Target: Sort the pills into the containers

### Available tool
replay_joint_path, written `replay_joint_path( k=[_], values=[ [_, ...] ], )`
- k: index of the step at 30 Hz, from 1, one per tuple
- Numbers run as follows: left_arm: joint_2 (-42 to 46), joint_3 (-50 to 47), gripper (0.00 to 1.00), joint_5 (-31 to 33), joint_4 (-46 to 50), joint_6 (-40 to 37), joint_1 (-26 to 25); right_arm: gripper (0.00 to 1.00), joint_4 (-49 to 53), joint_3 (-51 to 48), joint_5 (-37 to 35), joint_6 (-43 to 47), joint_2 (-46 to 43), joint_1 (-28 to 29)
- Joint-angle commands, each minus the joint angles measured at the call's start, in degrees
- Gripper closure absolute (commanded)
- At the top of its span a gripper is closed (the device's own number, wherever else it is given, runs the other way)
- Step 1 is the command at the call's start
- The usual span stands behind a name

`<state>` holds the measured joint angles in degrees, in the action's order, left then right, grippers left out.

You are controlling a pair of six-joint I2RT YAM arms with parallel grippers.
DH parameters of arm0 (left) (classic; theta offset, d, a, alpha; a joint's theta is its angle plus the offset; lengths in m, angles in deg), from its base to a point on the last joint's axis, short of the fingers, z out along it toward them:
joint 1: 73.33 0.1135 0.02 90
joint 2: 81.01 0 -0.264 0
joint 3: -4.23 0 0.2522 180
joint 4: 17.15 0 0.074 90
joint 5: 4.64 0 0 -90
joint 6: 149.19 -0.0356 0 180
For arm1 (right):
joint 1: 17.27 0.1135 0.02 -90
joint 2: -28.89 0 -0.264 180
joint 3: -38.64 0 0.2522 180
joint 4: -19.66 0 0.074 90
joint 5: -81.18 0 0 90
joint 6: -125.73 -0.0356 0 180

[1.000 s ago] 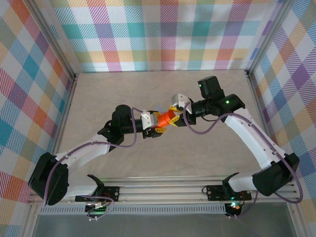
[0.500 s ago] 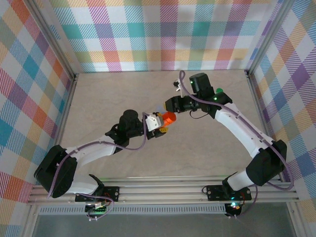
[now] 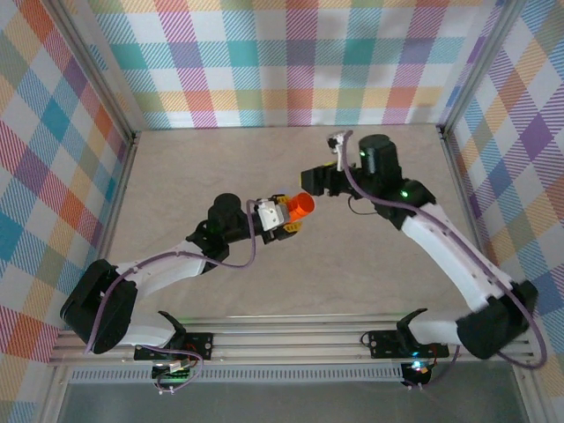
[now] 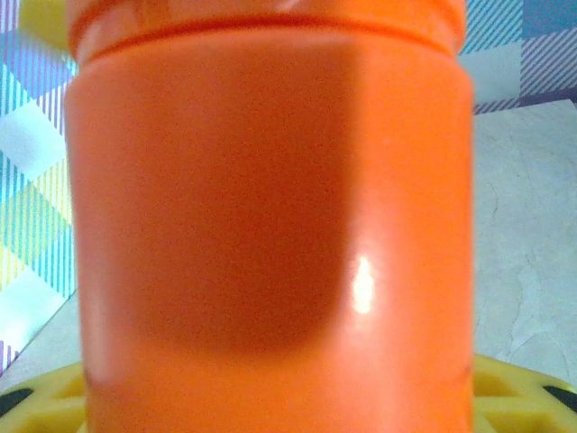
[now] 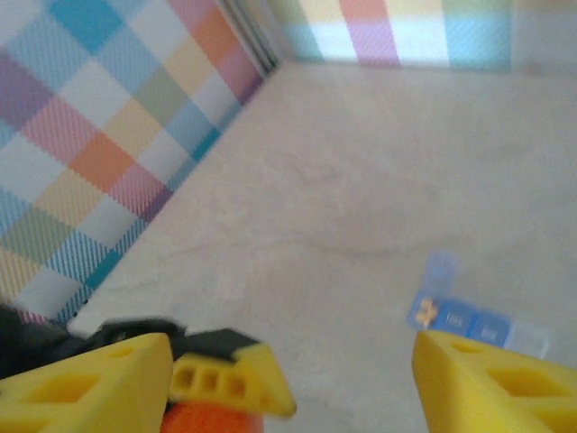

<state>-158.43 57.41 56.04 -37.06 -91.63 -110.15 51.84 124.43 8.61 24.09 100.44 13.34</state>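
A beige, faintly marbled table [image 3: 264, 167] lies under pastel plaid walls. The back wall [image 3: 291, 62] stands along the table's far edge. A left wall [image 3: 53, 176] and a right wall [image 3: 524, 167] close off the table's sides. A slanting metal post [image 3: 99, 70] rises from the table's far left corner, and another post [image 3: 485, 62] from its far right corner. A ribbed metal rail [image 3: 291, 339] runs along the table's near edge, with a grey surface [image 3: 291, 401] just outside it.
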Motion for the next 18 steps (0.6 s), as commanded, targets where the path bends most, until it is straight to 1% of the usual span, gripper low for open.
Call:
replay_joint_path(
  k=[1,2,6,10,15,16,17,18],
  values=[
    [-0.1,1.6,1.00,-5.7,-3.1,2.8,1.1,0.21,-6.5,-5.2,11.4,21.4,-5.1,0.0],
    [-0.2,1.8,1.00,-6.8,-3.0,3.0,1.2,0.21,-6.2,-6.3,14.9,25.9,-5.8,0.0],
    [0.4,2.6,1.00,-10.8,-1.0,2.8,1.2,0.22,-0.6,-5.5,21.1,36.6,-4.5,0.0],
    [1.6,2.9,1.00,-13.5,0.8,2.7,1.2,0.22,3.3,-3.1,24.4,42.0,-1.6,0.0],
    [3.3,3.1,1.00,-15.8,2.5,2.4,1.2,0.22,6.4,-2.7,32.0,48.9,0.0,0.0],
    [3.5,3.2,1.00,-15.9,2.9,2.3,1.2,0.24,6.4,-2.7,32.6,49.2,0.1,0.0],
    [3.5,3.2,1.00,-16.0,3.2,2.3,1.2,0.29,6.4,-2.6,33.0,49.3,0.3,0.0],
    [3.7,3.3,1.00,-16.1,3.5,2.2,1.2,0.37,6.6,-2.4,33.2,49.1,0.6,0.0]
  ],
)
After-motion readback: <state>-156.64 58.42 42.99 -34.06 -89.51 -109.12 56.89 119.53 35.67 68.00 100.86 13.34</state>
